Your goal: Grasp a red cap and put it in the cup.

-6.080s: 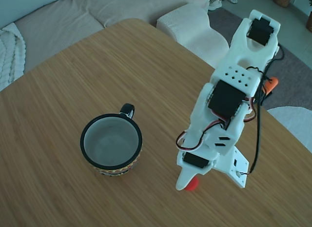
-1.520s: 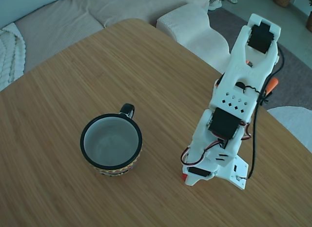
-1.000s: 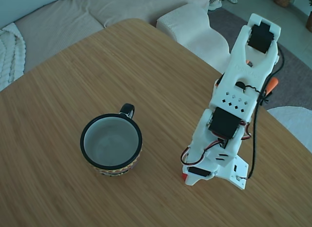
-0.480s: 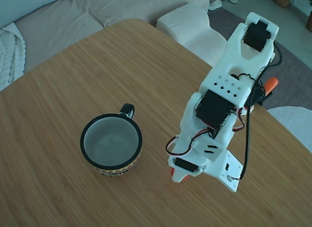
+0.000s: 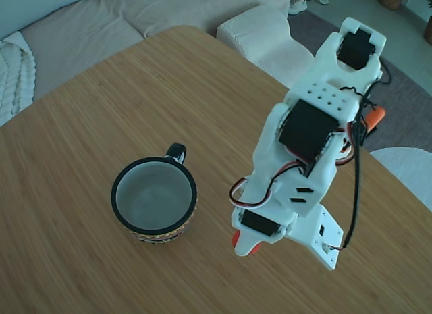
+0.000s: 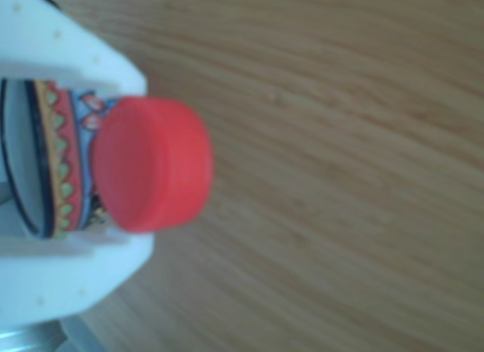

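Sofa: I see pale cushions past the table's far edge in the fixed view, upper left.
Table: light wood, grain running across; it fills most of both views.
Cup: upright on the table, left of the arm in the fixed view; black rim and handle, pale inside, patterned band outside. I see nothing in it. In the other view its patterned wall shows behind the fingers, at the left edge.
Red cap: just a red sliver under the white fingers in the fixed view, right of the cup and apart from it. In the other view it is large and blurred, held level between the two white fingers.
Gripper: clenched on the red cap; white fingers press it from above and below in the other view.
Arm: white with black servos, reaching from upper right down toward the table.
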Robot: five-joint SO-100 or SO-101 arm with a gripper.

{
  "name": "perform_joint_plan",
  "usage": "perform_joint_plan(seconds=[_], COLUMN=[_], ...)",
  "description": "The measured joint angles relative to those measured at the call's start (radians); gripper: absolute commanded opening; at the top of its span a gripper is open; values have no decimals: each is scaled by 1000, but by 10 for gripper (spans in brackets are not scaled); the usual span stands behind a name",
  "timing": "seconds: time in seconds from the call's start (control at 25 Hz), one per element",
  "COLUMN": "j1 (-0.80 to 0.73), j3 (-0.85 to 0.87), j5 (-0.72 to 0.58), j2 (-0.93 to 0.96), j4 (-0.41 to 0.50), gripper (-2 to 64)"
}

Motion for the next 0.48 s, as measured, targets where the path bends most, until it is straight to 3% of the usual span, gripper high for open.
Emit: perform_joint_plan(seconds=[0.48], j1=[135], j3=[-301], j5=[0], j2=[0], j4=[184], gripper=[146])
